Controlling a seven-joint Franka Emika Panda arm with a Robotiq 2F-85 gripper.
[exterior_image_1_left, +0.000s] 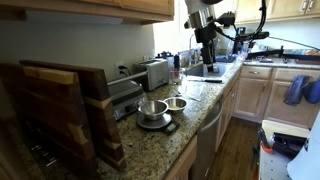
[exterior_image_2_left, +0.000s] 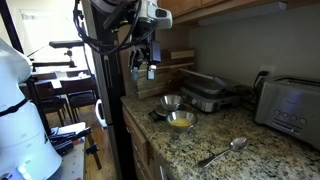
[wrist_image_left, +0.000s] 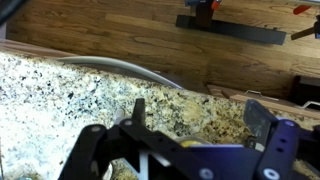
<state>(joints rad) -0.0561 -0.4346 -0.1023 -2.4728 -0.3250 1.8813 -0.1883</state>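
Nearest me in an exterior view, a spoon (exterior_image_2_left: 225, 152) lies on the worktop (exterior_image_2_left: 250, 160), and a toaster (exterior_image_2_left: 290, 105) stands at the right against the wall. Just past the spoon I see a small bowl (exterior_image_2_left: 181, 120) with something yellow in it. Close behind it is a steel bowl (exterior_image_2_left: 170, 102) standing on a scale (exterior_image_2_left: 153, 114). Right of them is a closed grill (exterior_image_2_left: 208, 93), and farthest back lean wooden cutting boards (exterior_image_2_left: 180, 58). The gripper (exterior_image_2_left: 143, 65) hangs in the air above and left of the bowls, well apart from both. In the wrist view its jaws stand wide open and empty over the speckled stone.
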